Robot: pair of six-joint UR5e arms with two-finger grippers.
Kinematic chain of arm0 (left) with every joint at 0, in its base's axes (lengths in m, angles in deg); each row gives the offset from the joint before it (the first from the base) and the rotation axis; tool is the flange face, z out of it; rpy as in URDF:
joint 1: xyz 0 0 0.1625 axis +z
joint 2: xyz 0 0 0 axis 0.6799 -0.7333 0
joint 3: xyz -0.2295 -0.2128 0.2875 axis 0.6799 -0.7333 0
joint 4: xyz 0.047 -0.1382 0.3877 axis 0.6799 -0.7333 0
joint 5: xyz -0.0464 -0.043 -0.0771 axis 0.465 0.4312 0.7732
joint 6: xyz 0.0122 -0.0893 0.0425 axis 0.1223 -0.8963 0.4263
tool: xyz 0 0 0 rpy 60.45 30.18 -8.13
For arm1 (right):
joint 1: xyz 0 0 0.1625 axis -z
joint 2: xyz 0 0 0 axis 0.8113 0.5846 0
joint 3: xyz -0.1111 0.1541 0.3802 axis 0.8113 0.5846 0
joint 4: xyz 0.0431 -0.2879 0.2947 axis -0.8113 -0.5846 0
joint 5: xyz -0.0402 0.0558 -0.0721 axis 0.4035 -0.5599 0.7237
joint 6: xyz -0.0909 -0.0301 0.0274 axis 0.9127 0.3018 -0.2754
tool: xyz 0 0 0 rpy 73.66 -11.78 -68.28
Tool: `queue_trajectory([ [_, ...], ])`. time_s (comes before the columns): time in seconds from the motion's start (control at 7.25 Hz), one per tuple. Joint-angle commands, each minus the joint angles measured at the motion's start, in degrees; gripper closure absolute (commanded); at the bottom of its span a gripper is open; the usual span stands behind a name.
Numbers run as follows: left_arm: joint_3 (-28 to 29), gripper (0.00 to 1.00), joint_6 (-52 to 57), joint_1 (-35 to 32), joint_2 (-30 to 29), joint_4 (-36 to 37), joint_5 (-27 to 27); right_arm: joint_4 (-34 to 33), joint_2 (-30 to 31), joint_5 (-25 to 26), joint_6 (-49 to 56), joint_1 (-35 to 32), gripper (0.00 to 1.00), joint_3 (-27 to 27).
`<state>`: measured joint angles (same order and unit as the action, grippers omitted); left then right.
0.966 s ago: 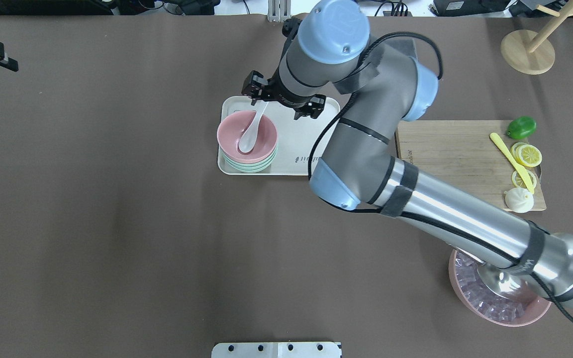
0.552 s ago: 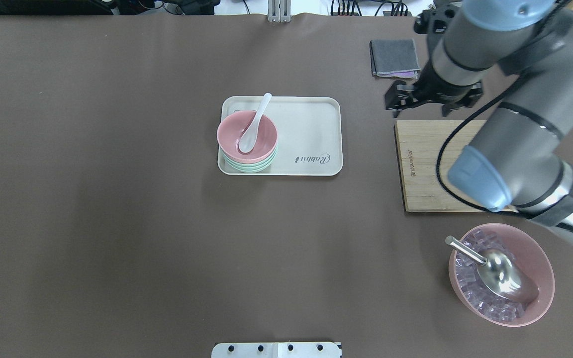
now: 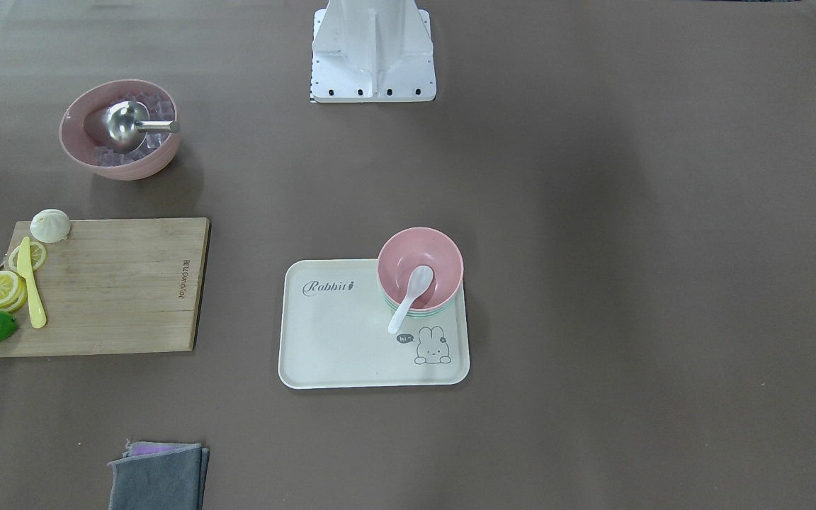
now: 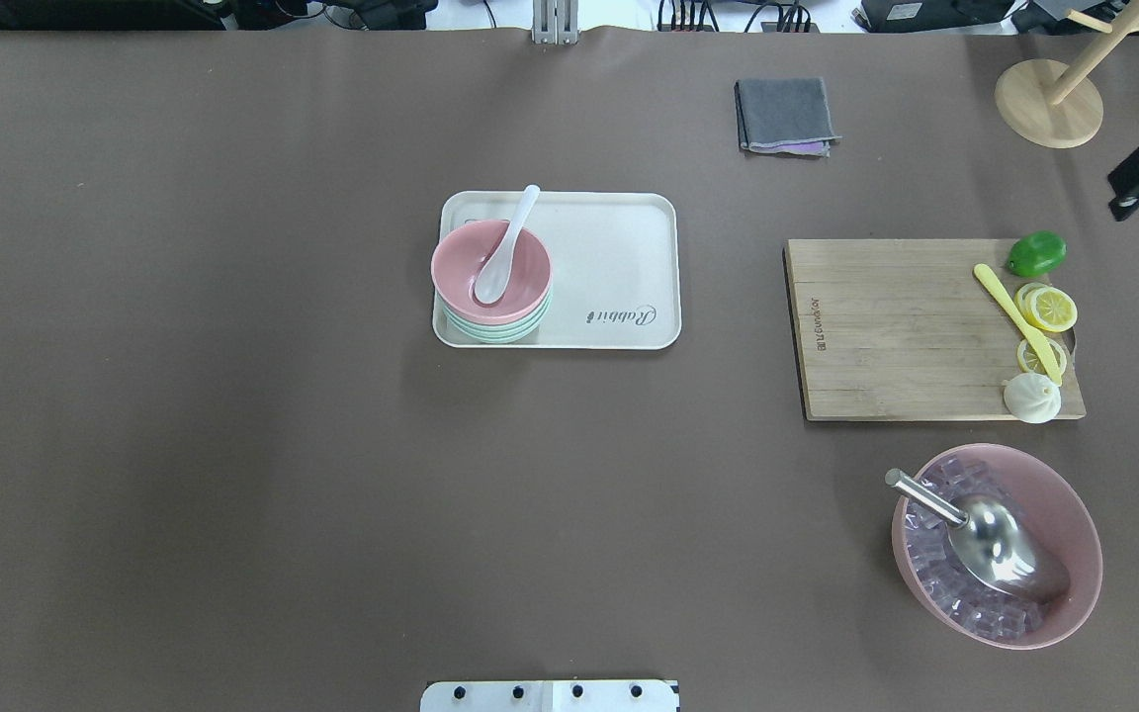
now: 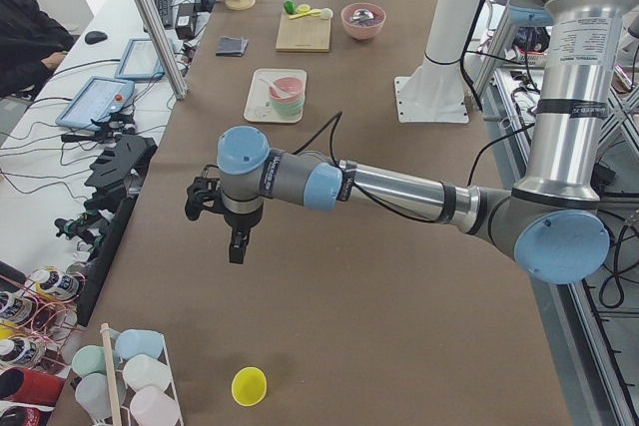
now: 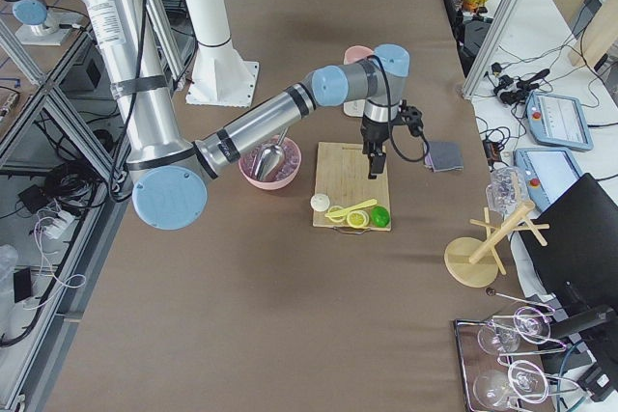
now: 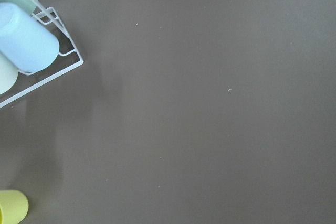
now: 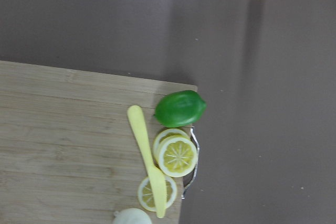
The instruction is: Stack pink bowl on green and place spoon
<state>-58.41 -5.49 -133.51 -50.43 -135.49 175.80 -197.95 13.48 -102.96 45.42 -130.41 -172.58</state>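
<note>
Finds the pink bowl (image 4: 522,277) stacked on the mint-green bowls (image 4: 500,333) on a tray (image 4: 619,247) midway along the counter (image 4: 233,445), toward its far edge, white soup spoon (image 4: 490,283) inside. Cannot tell whether the right end effector (image 6: 373,166), near the cutting board (image 6: 338,180), or left end effector (image 5: 233,241) is clenched.

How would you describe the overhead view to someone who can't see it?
A small pink bowl sits stacked on pale green bowls on a cream tray, a white spoon resting in it. Off to the right are a wooden cutting board and a larger pink bowl of ice.
</note>
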Motion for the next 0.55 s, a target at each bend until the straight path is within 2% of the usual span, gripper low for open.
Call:
queue_trajectory([
  [0.0,0.3,0.02,0.3,0.0,3.6,-1.9,-0.8,0.0,1.0,-3.5,12.7,-8.2,0.00,10.1],
  [0.14,1.5,0.02,0.4,0.1,4.4,-2.1,-2.0,1.1,1.7,-3.5,17.4,-10.4,0.00,13.4],
  [0.41,1.8,0.02,0.4,0.1,4.2,-2.1,-5.0,6.6,3.1,-3.6,17.4,-12.2,0.00,17.9],
])
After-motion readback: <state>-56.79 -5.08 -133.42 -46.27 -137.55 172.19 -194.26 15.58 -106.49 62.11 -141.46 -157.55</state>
